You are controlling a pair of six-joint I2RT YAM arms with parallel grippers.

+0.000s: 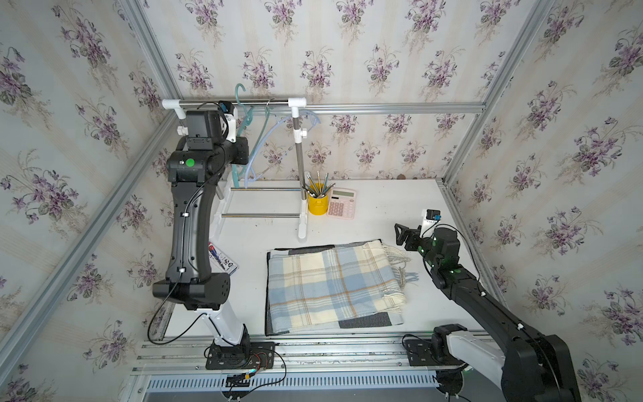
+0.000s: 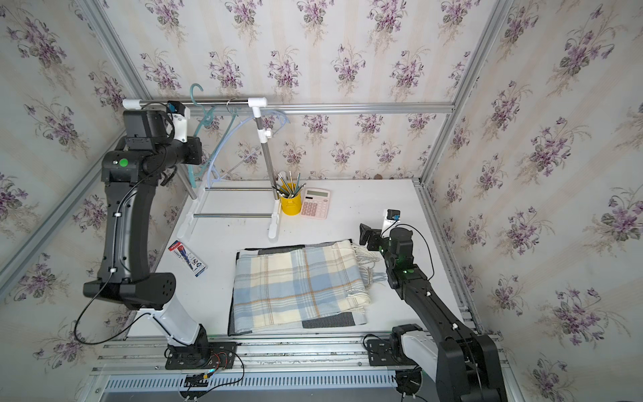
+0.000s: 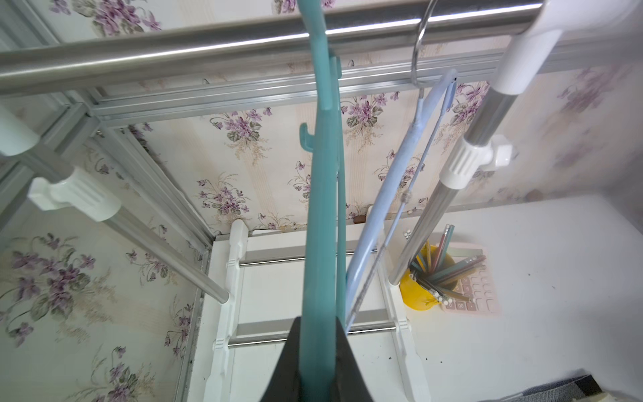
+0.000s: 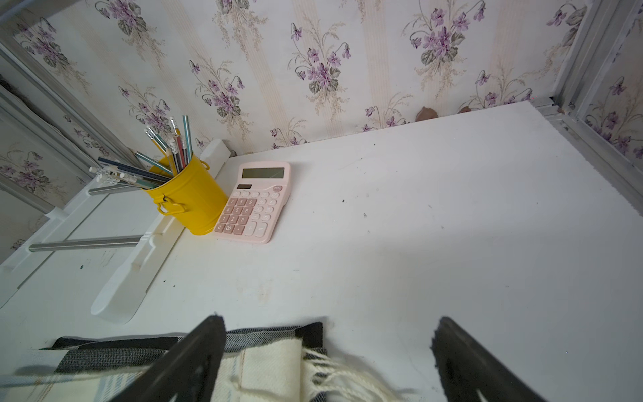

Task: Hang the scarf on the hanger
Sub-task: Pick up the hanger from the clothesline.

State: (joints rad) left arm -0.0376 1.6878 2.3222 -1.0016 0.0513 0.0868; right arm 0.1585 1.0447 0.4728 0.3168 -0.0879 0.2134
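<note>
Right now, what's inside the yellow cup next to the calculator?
The yellow cup holds a bunch of pencils and pens, eraser ends up, several leaning out over the rim. Their lower ends and the cup's bottom are hidden by its wall.

Blue-and-cream plaid scarf [image 1: 334, 285], teal hanger [image 3: 322, 209], yellow pencil cup [image 4: 195, 202], pink calculator [image 4: 257, 205], second hanger [image 3: 393, 181] seemingly pale blue

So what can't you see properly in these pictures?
- Left gripper: hidden behind its own wrist in both top views.
- Teal hanger: hook cut off by the left wrist view's edge.
- Scarf: mostly cut off in the right wrist view.
- Packet: print too small in both top views.
- Calculator: blurred in the left wrist view.
</note>
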